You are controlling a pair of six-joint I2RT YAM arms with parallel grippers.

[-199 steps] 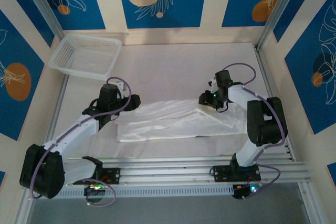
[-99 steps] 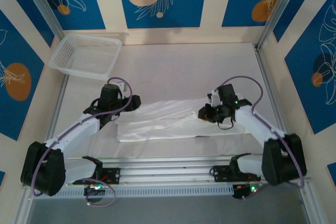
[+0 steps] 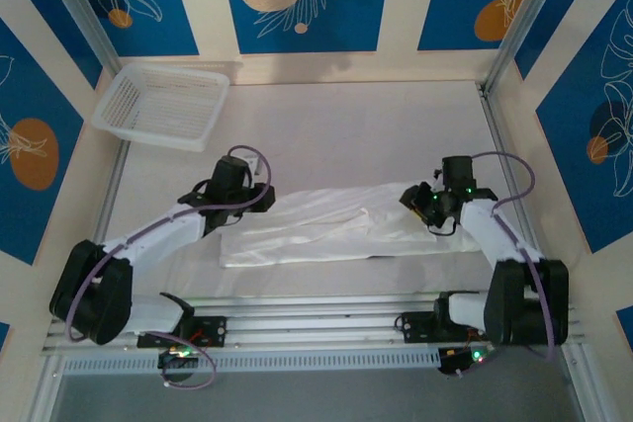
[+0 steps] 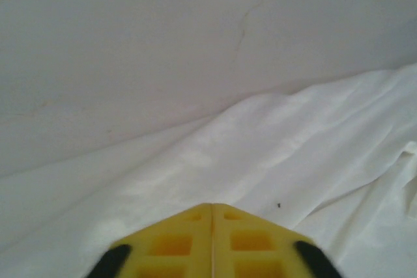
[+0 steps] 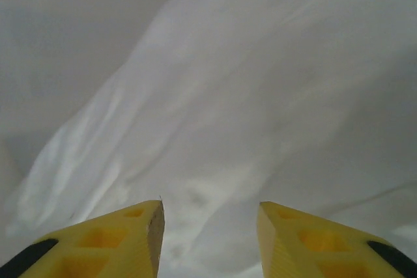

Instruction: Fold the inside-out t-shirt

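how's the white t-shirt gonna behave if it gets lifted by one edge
Probably floppy: the t-shirt lies in soft wrinkles and folds, so the unheld part would likely sag and drape. It looks thin and likely light, so it should lift easily. Pushed across the table, it would probably bunch up rather than slide as one piece.

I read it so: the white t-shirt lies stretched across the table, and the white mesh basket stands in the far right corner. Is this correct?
Not quite: the top external view shows the white mesh basket in the far left corner. The white t-shirt does lie stretched across the table.
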